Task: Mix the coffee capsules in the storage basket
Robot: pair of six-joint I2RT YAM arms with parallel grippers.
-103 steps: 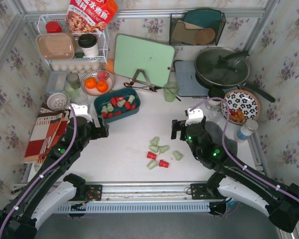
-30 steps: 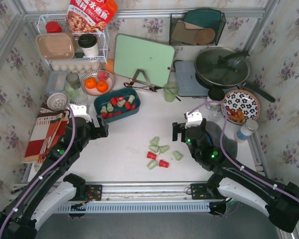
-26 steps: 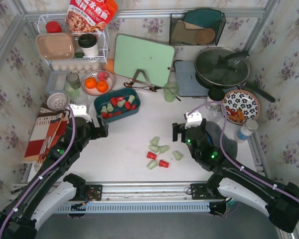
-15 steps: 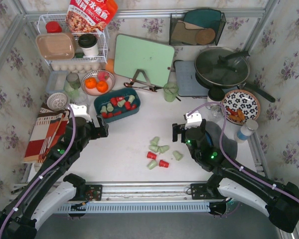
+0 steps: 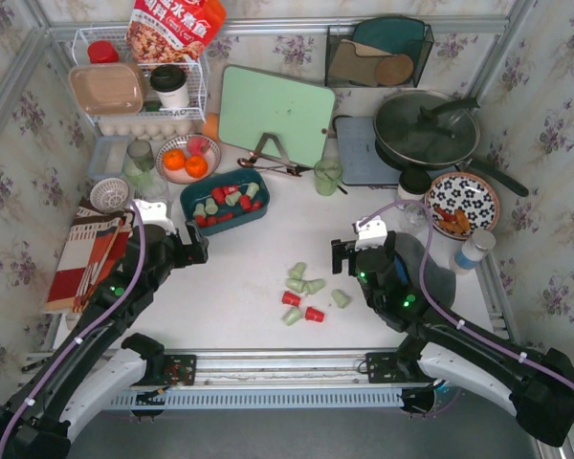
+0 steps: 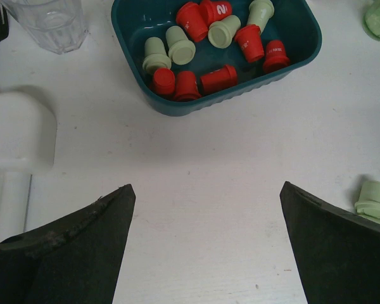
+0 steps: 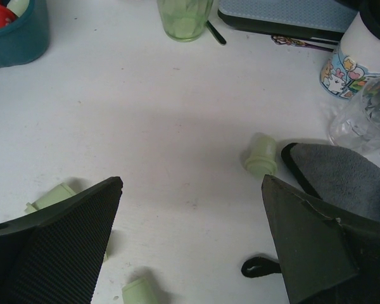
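The storage basket [image 6: 177,106] sits toward the far left corner of the worktop [image 5: 258,268], long side running left to right, with red and green coffee capsules [image 6: 218,79] inside. It lies straight ahead of the left arm [image 5: 124,282], the nearer one. That arm's jaws are wide and empty. Bare worktop lies between. The right arm [image 5: 402,296] has wide, empty jaws too, beside maybe seven loose capsules [image 5: 313,285] by the near edge.

White table [image 5: 258,258], teal basket [image 6: 297,28], scattered capsules [image 5: 314,285]

Floral-papered walls [image 5: 545,143] surround a white table [image 5: 268,258].
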